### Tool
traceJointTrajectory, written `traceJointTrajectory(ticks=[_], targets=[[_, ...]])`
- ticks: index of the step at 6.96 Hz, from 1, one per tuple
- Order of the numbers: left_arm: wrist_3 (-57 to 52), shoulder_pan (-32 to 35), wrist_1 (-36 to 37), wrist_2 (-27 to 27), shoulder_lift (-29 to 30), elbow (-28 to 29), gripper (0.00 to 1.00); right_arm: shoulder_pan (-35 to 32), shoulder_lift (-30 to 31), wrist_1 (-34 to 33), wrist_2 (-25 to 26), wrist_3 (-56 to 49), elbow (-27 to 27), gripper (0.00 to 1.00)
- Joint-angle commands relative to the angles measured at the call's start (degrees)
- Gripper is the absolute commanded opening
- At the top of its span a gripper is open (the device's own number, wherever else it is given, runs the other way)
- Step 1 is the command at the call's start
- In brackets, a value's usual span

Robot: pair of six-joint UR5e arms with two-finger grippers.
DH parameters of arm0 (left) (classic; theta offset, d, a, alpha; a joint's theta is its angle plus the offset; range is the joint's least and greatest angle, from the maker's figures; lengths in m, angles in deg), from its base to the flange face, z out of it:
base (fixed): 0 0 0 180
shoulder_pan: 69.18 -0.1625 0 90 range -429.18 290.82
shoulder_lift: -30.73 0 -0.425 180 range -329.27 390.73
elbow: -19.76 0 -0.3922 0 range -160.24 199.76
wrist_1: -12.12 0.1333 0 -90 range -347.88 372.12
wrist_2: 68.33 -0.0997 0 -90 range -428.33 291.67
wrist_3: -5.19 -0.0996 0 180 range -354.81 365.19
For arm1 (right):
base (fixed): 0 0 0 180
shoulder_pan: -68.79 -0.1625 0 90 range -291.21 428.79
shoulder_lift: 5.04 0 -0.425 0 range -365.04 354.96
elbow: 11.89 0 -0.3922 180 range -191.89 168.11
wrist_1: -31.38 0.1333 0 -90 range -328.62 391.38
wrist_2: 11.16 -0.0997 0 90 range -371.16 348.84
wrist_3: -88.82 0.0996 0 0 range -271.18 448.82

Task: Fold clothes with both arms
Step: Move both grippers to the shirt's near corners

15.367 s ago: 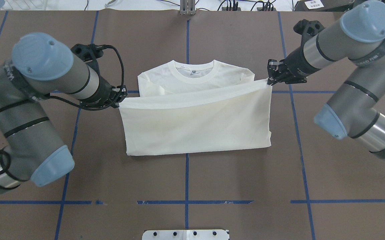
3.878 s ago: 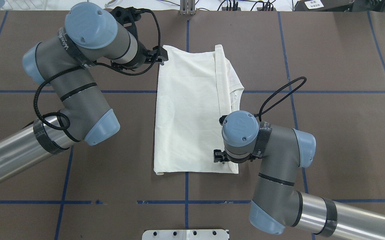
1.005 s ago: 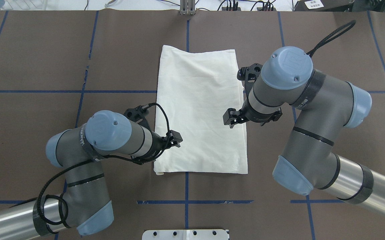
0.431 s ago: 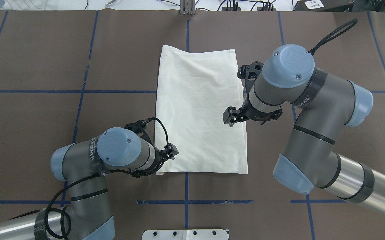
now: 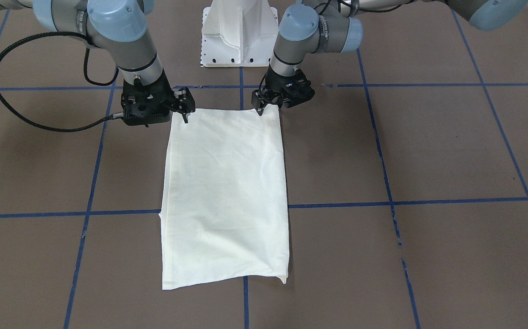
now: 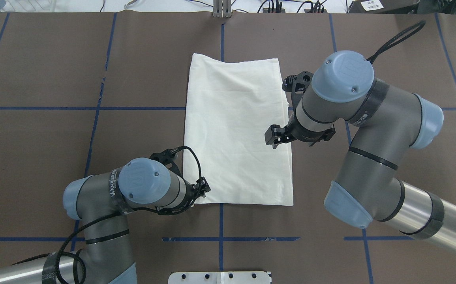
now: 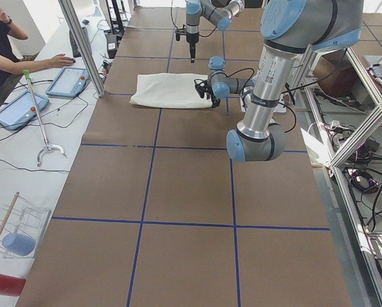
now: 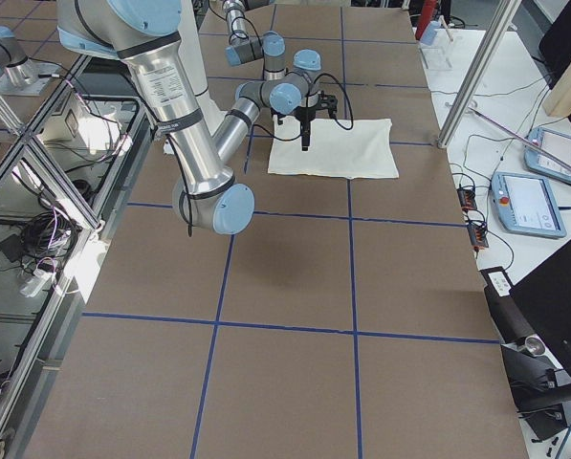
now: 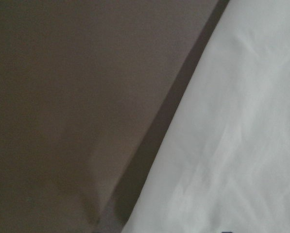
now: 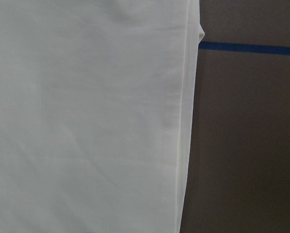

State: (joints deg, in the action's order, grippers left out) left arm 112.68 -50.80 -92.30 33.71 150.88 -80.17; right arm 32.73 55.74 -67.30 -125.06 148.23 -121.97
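The brown table (image 6: pixel 54 79), marked off by blue tape lines (image 6: pixel 133 108), carries one shirt (image 6: pixel 235 130) at its centre. The shirt lies flat, plain cream side up. It is folded into a long narrow rectangle that runs from the robot's side to the far side, with sleeves and collar tucked out of sight.

Judged progress: the lengthwise folds are done, and an end-to-end fold appears to remain.

The left arm (image 6: pixel 145 185) has its jaws low at the shirt's near left corner. They do not grip the cloth yet. The right arm (image 6: pixel 342 79) holds its jaws above the shirt's right edge, seemingly parted and empty. The near right corner is not yet taken.
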Motion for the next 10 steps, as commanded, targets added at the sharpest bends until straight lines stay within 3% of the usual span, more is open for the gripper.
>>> traceJointTrajectory(ticks=[1, 2, 5, 6, 7, 8, 10], targets=[[-0.1, -0.2, 2.1, -0.6, 0.2, -0.3, 0.14, -0.1, 0.0, 0.0, 0.0, 0.0, 0.0, 1.00], [-0.3, -0.2, 2.4, -0.6, 0.3, -0.6, 0.00, -0.1, 0.0, 0.1, 0.0, 0.0, 0.0, 1.00], [-0.7, -0.1, 3.7, -0.4, 0.0, -4.5, 0.00, 1.5, 0.0, 0.1, 0.2, 7.8, -0.1, 1.00], [-0.8, -0.2, 5.4, -0.1, 0.3, -6.0, 0.00, 3.1, 0.2, 0.1, 0.3, 14.9, -0.3, 1.00], [-0.8, -0.2, 5.5, 0.1, 0.3, -6.3, 0.00, 6.0, 1.2, 4.4, 0.7, 24.2, -0.1, 1.00], [-0.9, -0.2, 5.5, 0.1, 0.4, -6.2, 0.00, 9.4, 4.4, 11.4, 3.2, 35.4, 0.0, 1.00], [-0.9, -0.2, 5.1, 0.1, 0.5, -6.1, 0.00, 16.0, 6.7, 13.3, 12.7, 49.3, 0.3, 1.00]])
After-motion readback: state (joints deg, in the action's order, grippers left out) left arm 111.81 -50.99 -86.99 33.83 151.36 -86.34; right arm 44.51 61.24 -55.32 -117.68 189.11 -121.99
